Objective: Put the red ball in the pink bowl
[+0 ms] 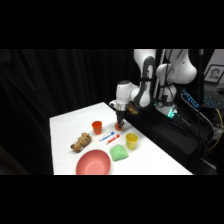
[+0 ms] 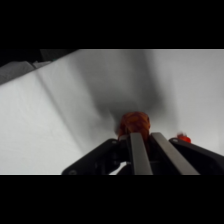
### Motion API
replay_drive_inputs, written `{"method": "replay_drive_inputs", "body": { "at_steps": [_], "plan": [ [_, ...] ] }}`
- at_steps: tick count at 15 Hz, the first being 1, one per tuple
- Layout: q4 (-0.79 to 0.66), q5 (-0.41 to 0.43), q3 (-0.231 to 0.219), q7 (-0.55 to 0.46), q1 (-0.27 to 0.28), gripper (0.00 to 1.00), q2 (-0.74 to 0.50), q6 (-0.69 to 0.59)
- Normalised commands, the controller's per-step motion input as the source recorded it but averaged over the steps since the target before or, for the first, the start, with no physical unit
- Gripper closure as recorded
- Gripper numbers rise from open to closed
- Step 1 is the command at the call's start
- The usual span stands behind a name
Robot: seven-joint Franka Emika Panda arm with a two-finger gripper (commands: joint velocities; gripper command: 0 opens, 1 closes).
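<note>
Wrist view showed the gripper (image 2: 134,136) down at the counter (image 2: 60,115), seemingly closed around the red ball (image 2: 133,121) to lift it, well behind the pink bowl (image 1: 93,163), beside the pen (image 1: 112,138).

I'm looking at a white table (image 1: 150,162) lit brightly against black curtains (image 1: 55,85) all around, with cabled equipment (image 1: 200,107) stacked at the upper right.
</note>
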Motion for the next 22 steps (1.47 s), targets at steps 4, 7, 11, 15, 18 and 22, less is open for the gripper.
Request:
{"method": "replay_drive_inputs", "body": {
  "at_steps": [4,7,11,15,18,22],
  "plan": [
    [-0.07,-0.329,-0.390,0.23,0.351,0.98,-0.41,-0.35],
    [-0.01,-0.596,-0.359,0.47,0.317,0.98,-0.46,-0.48],
    [0.12,-0.425,0.122,0.35,-0.086,0.98,-0.47,-0.59],
    [0.17,-0.091,0.325,0.09,-0.240,0.98,-0.39,-0.59],
    [0.19,0.072,0.269,-0.04,-0.186,0.98,-0.23,-0.45],
    [0.24,0.186,0.217,-0.10,-0.092,0.98,-0.03,-0.26]
  ]
}}
